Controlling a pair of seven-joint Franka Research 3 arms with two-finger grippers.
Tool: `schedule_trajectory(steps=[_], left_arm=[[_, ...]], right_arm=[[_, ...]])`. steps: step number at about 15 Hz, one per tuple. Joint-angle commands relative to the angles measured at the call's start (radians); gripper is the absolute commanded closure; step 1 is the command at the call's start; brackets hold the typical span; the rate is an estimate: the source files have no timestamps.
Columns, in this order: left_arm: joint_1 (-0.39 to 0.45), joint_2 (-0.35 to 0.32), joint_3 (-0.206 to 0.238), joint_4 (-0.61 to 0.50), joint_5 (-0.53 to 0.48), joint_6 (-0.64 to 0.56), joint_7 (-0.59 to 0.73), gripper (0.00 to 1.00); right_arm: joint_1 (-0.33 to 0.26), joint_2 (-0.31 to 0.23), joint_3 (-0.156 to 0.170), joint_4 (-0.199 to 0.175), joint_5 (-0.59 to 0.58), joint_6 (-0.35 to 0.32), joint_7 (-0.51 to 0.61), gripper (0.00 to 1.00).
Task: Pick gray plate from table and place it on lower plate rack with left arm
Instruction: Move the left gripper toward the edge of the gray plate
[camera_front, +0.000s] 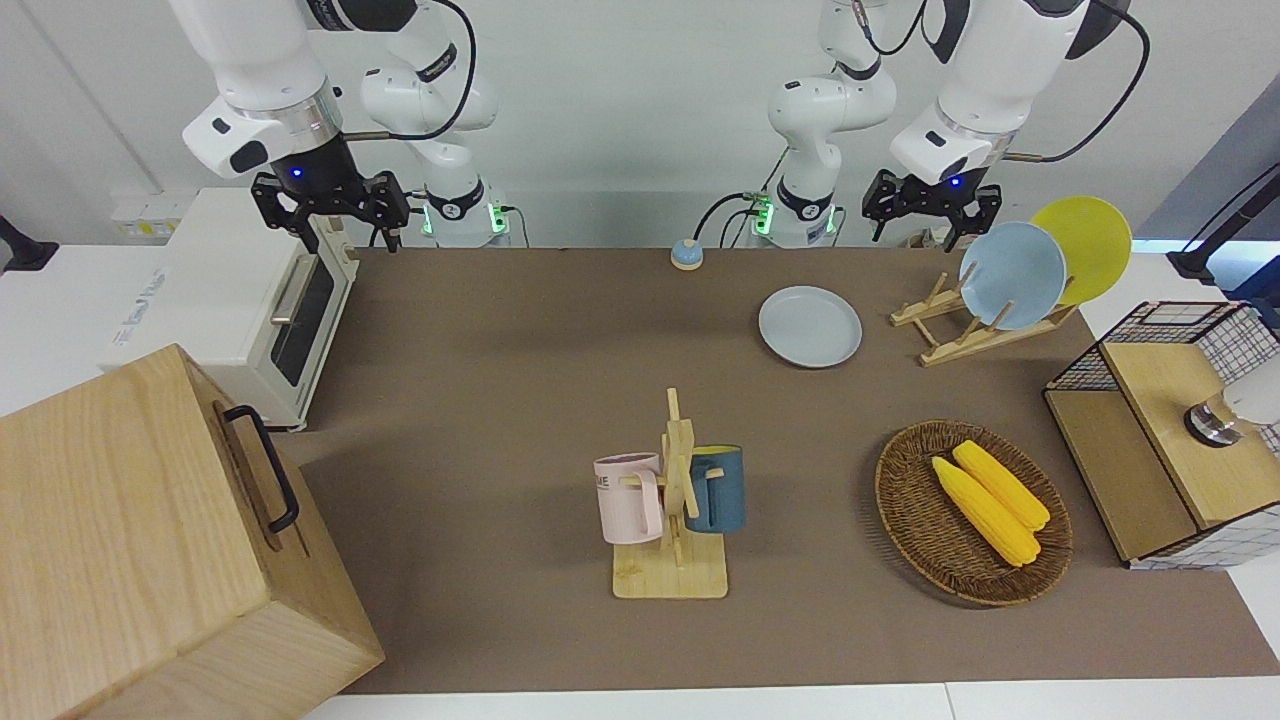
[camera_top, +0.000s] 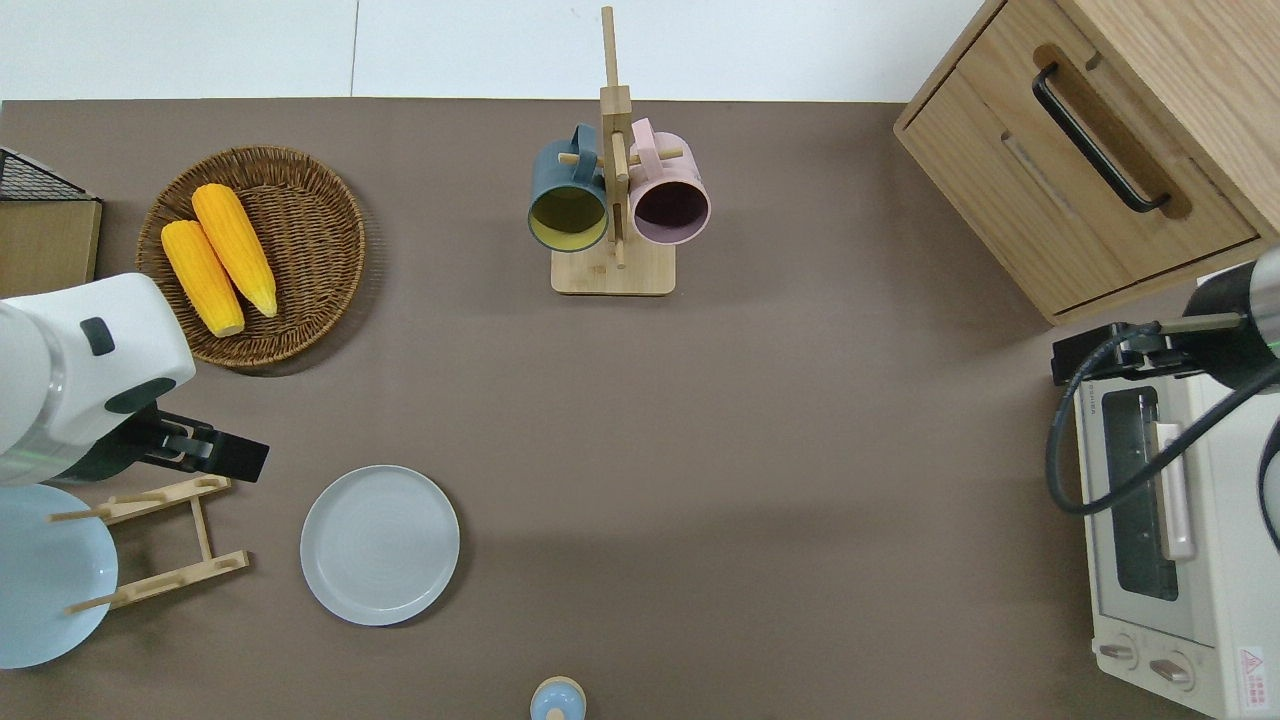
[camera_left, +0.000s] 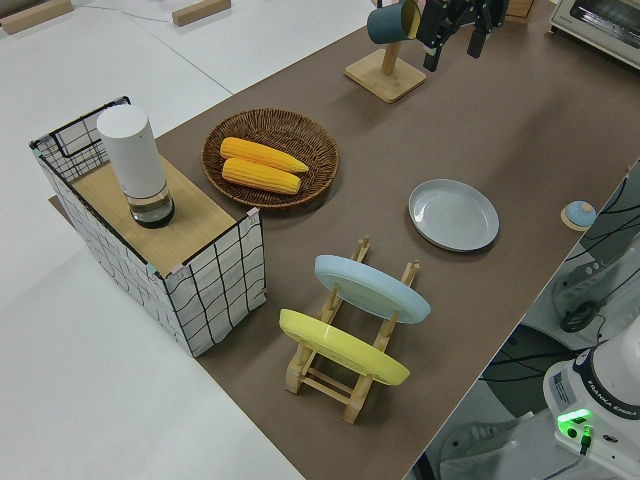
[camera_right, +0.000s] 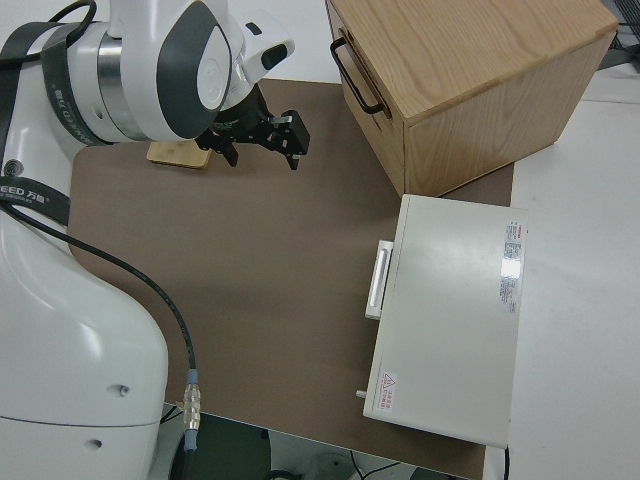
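Observation:
The gray plate (camera_front: 810, 326) lies flat on the brown mat, beside the lower plate rack (camera_front: 975, 330) toward the left arm's end; it also shows in the overhead view (camera_top: 380, 545) and the left side view (camera_left: 453, 214). The rack (camera_top: 160, 540) holds a light-blue plate (camera_front: 1012, 275) and a yellow plate (camera_front: 1082, 236) in its slots toward the left arm's end of the table. My left gripper (camera_front: 930, 212) is open and empty, up in the air over the rack's rail farther from the robots (camera_top: 215, 458), clear of the gray plate. My right gripper (camera_front: 330, 215) is open and parked.
A wicker basket (camera_top: 310, 190) with two corn cobs lies farther out. A wooden mug stand (camera_top: 613, 270) holds two mugs at mid-table. A wire crate (camera_front: 1160, 330), a toaster oven (camera_front: 250, 300), a wooden drawer cabinet (camera_front: 130, 540) and a small blue bell (camera_front: 686, 254) are also here.

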Motion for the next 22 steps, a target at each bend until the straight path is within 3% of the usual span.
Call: schedule_trajectory(steps=[1,10,16,22], left_arm=[[0.006,0.0,0.01,-0.001,-0.041,-0.017,0.011,0.0],[0.011,-0.005,0.026,-0.015,-0.049,-0.011,0.012,0.01],[0.009,-0.005,0.026,-0.082,-0.049,0.012,0.014,0.0],[0.009,-0.069,0.026,-0.346,-0.051,0.257,0.012,0.0]], right_arm=[[0.007,0.0,-0.006,0.006,0.003,-0.001,0.004,0.017],[0.007,0.0,-0.006,0.006,0.003,-0.001,0.004,0.017],[0.007,0.0,-0.006,0.006,0.003,-0.001,0.004,0.017],[0.007,0.0,-0.006,0.006,0.003,-0.001,0.004,0.017]])
